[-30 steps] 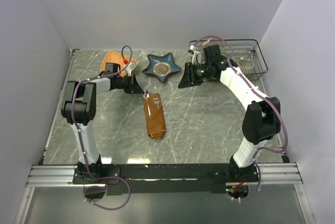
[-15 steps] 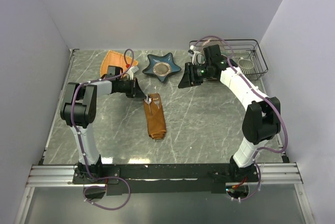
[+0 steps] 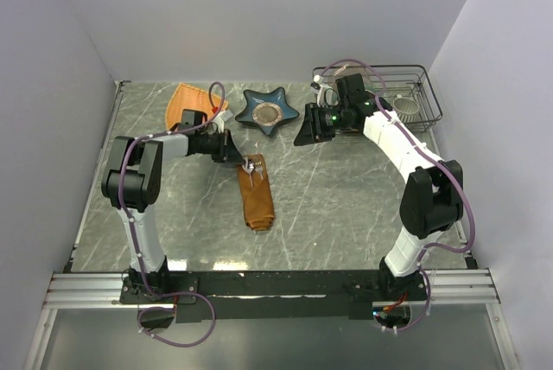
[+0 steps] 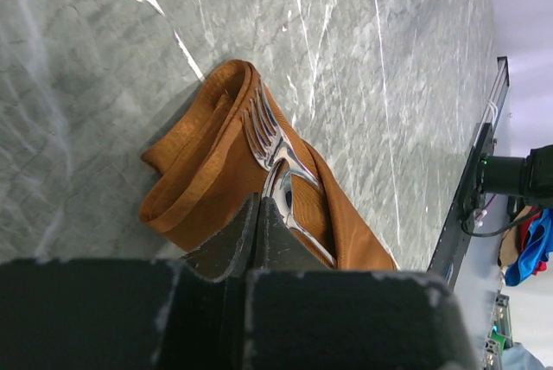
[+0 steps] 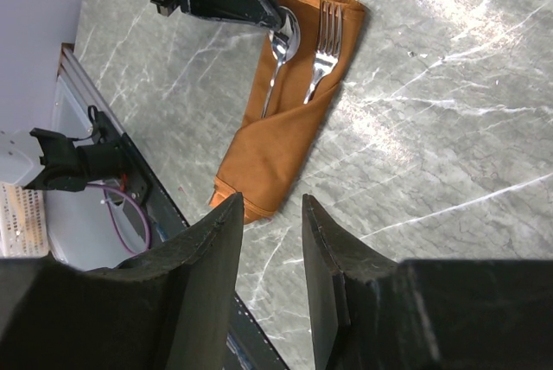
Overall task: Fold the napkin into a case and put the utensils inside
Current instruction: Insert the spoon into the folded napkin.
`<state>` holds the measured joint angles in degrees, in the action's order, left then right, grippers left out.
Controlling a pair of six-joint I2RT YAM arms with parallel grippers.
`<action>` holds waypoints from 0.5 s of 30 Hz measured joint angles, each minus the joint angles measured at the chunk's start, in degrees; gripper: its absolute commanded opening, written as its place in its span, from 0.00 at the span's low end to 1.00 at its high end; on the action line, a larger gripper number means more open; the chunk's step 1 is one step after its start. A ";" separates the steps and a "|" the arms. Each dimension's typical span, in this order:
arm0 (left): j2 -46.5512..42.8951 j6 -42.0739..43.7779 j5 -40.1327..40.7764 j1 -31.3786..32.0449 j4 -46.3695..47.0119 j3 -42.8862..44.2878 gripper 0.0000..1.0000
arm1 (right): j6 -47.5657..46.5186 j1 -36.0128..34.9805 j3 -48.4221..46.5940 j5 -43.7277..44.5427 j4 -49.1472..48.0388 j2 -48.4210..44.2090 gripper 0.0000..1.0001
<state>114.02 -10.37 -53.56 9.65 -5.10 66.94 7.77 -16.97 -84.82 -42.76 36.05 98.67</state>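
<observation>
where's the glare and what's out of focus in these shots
Left wrist: the fork and spoon flare white, and the left gripper is a dark, soft mass. Right wrist: the right gripper blurs, while the case is sharp. Top external: a pale reflection on the table near its front edge.

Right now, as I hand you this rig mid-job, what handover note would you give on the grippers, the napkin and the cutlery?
Left gripper: shut, tips against the bowl of the spoon; no clear pinch on it.
Right gripper: partly open, empty, hovering above the table.
Napkin: folded into a narrow pocket, lying flat on the table.
Done: spoon and fork lie side by side, handles tucked into the napkin, heads sticking out.
Left: probably only to back the left gripper off and check that the spoon sits straight.
</observation>
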 measured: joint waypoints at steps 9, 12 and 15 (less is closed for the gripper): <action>0.00 -0.90 0.33 0.83 0.55 -1.81 0.03 | -0.02 0.09 0.00 -0.22 0.00 0.00 0.43; 0.00 -1.14 0.92 0.85 0.57 -2.01 0.13 | 0.00 0.11 0.00 -0.28 0.00 0.00 0.44; 0.00 -1.42 1.22 0.85 0.59 -1.99 0.29 | -0.02 0.13 0.00 -0.35 0.00 0.00 0.45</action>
<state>114.02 -11.79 -52.34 10.50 -4.51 64.95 7.75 -16.84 -84.82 -43.11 36.05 98.67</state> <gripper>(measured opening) 0.157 0.440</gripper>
